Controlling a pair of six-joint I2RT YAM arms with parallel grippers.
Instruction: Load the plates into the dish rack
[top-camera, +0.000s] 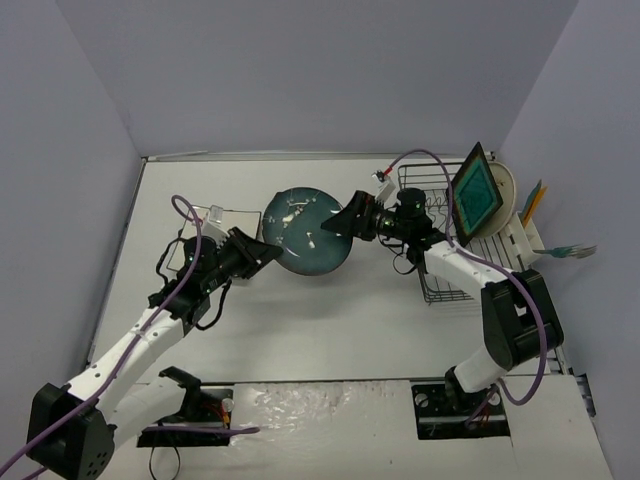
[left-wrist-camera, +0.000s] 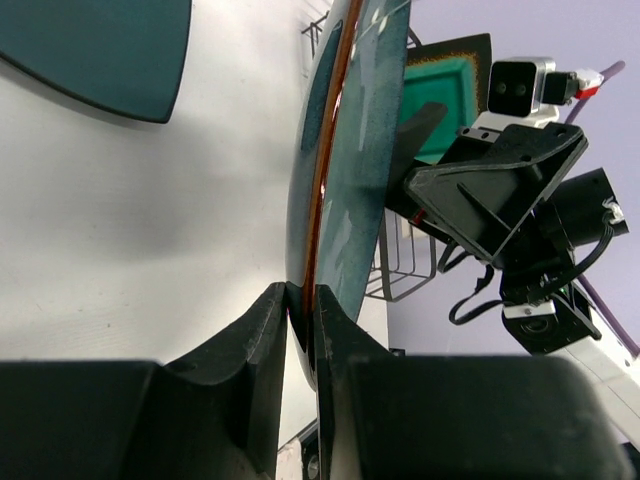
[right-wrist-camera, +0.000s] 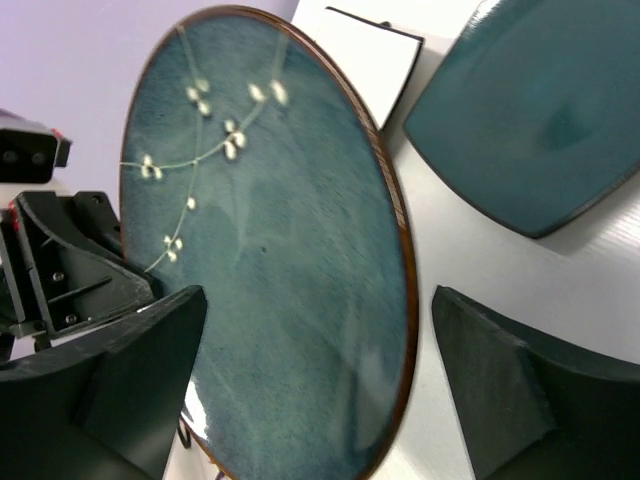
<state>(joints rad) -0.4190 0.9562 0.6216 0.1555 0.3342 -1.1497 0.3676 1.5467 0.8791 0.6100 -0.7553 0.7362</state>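
Note:
A round teal plate (top-camera: 300, 225) with a brown rim and a white flower-branch motif is held roughly level above the table. My left gripper (top-camera: 262, 252) is shut on its rim (left-wrist-camera: 300, 295). My right gripper (top-camera: 345, 222) is open at the plate's opposite side, its jaws standing on either side of the plate's edge (right-wrist-camera: 320, 390) without touching it. A second teal plate (right-wrist-camera: 530, 110) with rounded corners lies flat on the table. A white square plate (right-wrist-camera: 365, 55) lies beyond it. The black wire dish rack (top-camera: 440, 270) holds an upright black square plate with a teal centre (top-camera: 475, 195) and a cream round plate (top-camera: 507, 190).
A white utensil holder (top-camera: 520, 240) with utensils sits on the rack's right side. Lavender-grey walls close in the table on the left, back and right. The flat teal plate also shows in the left wrist view (left-wrist-camera: 90, 50).

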